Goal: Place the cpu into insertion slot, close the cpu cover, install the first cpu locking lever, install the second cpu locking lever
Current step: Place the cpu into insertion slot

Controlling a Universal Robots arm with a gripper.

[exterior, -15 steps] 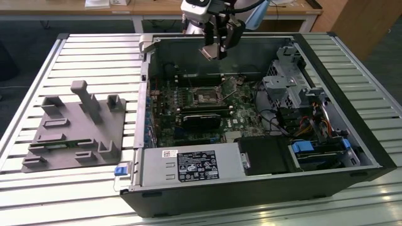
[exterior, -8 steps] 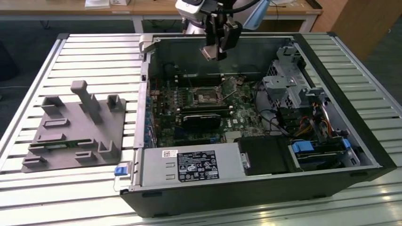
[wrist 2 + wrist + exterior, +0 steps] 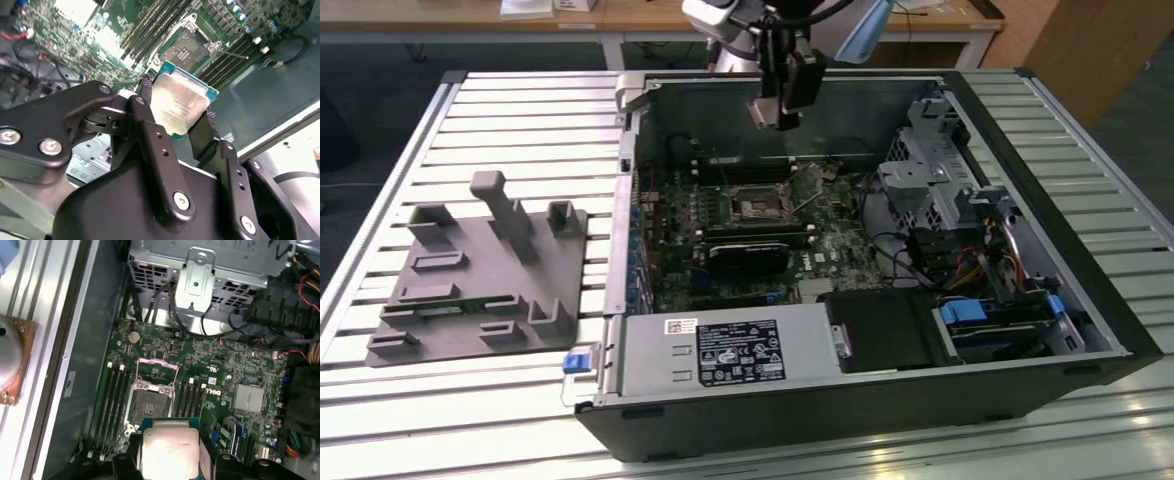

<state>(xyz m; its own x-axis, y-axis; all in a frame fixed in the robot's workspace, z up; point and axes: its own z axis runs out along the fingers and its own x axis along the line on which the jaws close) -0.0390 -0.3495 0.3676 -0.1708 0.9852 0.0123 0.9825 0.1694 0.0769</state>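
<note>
Cpu (image 3: 180, 102) is clamped by two opposite edges in the hand (image 3: 177, 107), its black fingers (image 3: 202, 135) pressing on either side and its silver top facing the second wrist view. In the exterior view the arm (image 3: 720, 25) comes down from the far side, and the hand (image 3: 781, 105) hangs upright, pointing down, over the far part of the open case (image 3: 1121, 330). The cpu (image 3: 765, 112) is at its tip, in the air and well apart from the board (image 3: 834, 255).

In the first wrist view the cpu (image 3: 170, 452) is above the board, with the slot (image 3: 150, 400) lying bare beyond it. The slot's dark centre is uncovered, and the cover (image 3: 157, 367) is raised on the side toward the drive cage (image 3: 200, 270). Memory slots (image 3: 112, 400) run along both sides of the slot.

In the exterior view the slot (image 3: 758, 205) sits mid-board, and a black card (image 3: 747, 255) lies just beside it on the near side. A power supply (image 3: 720, 355) fills the near corner. On the table (image 3: 520, 110), at the exterior view's left, stands a grey fixture (image 3: 480, 270), close beside the case.
</note>
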